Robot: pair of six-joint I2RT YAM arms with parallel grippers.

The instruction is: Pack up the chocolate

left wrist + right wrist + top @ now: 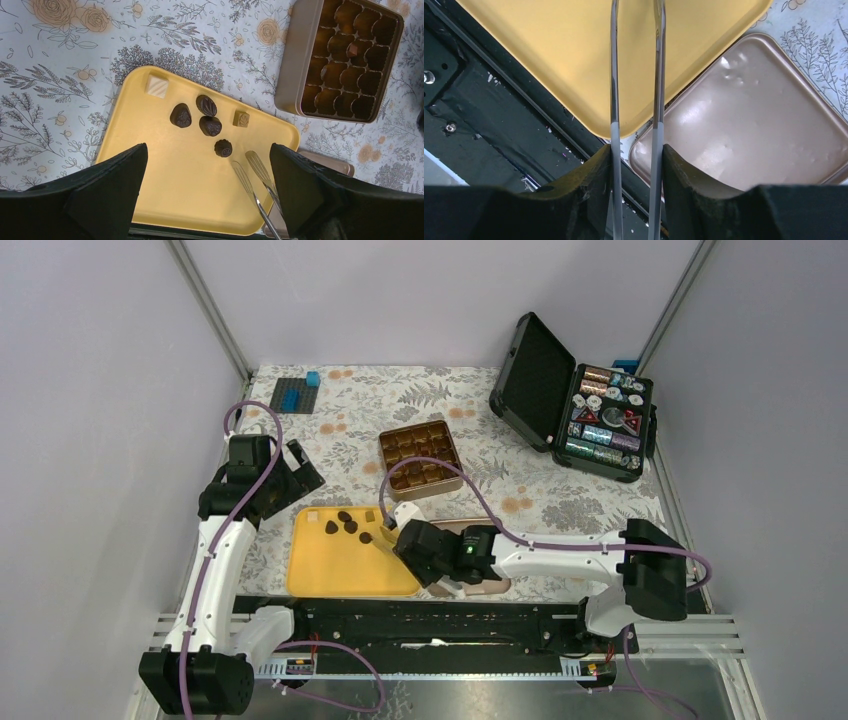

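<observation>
Across the bench (pixel 520 440), open room over the yellow tray (pixel 340 575) at the near edge and on to the compartmented box (pixel 290 70) mid-bench, with left pincer (pixel 207 147) released wide above, right pincer (pixel 636 150) clenched on metal tongs (pixel 614 75), and chocolate (pixel 210 125) clustered at the tray's far side, probably light, brittle, slick: nip gently across the flanks.

This is looking like a robotics lab cell: plain grey walls (pixel 100 390) and 2 aluminium posts (pixel 210 310) are enclosing the table (pixel 560 502).
</observation>
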